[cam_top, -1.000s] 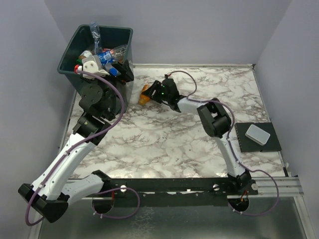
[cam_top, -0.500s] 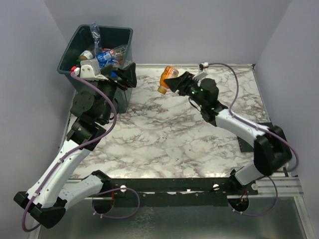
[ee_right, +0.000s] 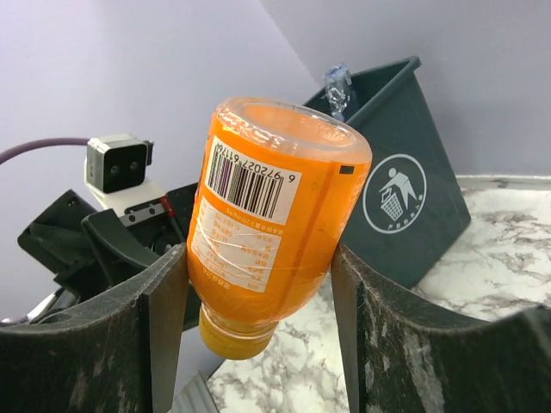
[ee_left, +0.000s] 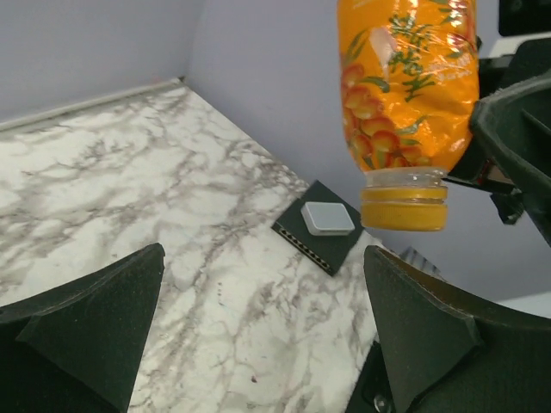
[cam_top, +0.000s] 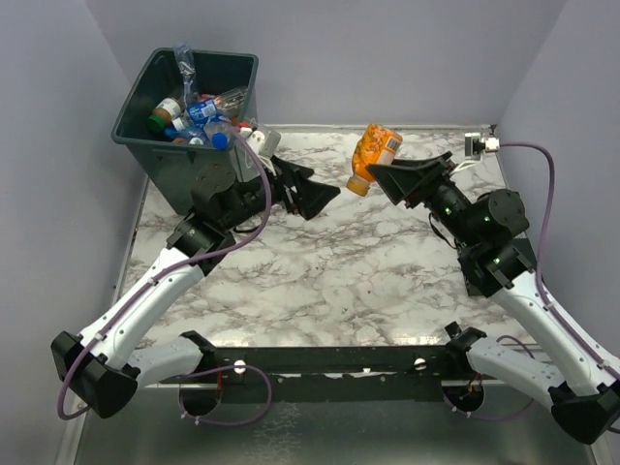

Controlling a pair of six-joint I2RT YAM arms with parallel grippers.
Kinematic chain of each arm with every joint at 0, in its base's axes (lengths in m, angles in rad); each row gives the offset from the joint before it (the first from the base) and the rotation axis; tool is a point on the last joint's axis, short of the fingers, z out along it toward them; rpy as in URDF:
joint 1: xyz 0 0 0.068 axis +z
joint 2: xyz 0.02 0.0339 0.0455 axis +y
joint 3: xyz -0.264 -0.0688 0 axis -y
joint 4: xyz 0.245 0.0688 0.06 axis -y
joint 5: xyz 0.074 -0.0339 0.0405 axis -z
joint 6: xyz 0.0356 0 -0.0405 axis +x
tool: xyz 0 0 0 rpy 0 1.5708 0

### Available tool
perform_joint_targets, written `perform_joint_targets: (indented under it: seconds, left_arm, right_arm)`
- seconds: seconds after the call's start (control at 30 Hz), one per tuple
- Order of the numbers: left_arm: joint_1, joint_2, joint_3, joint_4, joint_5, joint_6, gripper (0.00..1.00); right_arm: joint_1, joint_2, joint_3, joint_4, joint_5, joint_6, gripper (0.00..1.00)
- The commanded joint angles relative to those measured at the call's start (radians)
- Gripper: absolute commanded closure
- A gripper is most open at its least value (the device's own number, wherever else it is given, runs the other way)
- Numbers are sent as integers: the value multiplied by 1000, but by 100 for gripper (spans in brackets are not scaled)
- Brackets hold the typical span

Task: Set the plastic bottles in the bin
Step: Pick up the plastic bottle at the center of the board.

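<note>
Orange bottle (cam_top: 374, 155) cap-down between right fingers (cam_top: 412, 180), arm aloft.

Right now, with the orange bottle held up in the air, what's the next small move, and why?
Probably ease the right gripper leftward until the orange bottle sits between the left gripper fingers. The bottle hangs cap-down in the right gripper's clamp, above the table and short of the bin. The left gripper faces it, wide open and empty.
</note>
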Motion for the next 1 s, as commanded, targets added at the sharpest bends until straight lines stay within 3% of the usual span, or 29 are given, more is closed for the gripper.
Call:
perform_joint_targets:
  seconds: [0.0, 0.47, 0.53, 0.67, 0.77, 0.9, 0.93, 0.97]
  left_arm:
    - [-49, 10, 12, 26, 145, -17, 1]
    - [-124, 69, 42, 51, 139, -37, 1]
    - [-128, 79, 43, 53, 138, -43, 5]
    - [-136, 97, 54, 74, 137, -67, 20]
    - [-144, 113, 63, 82, 135, -79, 37]
    - [-152, 113, 62, 100, 104, -95, 75]
    - [-154, 108, 61, 108, 92, -98, 84]
    - [-153, 100, 63, 112, 70, -98, 96]
  right_arm:
    - [7, -13, -12, -124, -62, 4, 67]
    - [7, 29, 5, -76, -151, 49, 68]
    - [7, 30, 8, -77, -158, 49, 68]
    - [7, 30, 11, -79, -166, 46, 68]
    - [7, 31, 11, -78, -175, 48, 68]
    - [7, 23, 11, -87, -181, 47, 66]
    - [7, 21, 16, -100, -180, 46, 60]
    - [7, 20, 25, -117, -183, 47, 48]
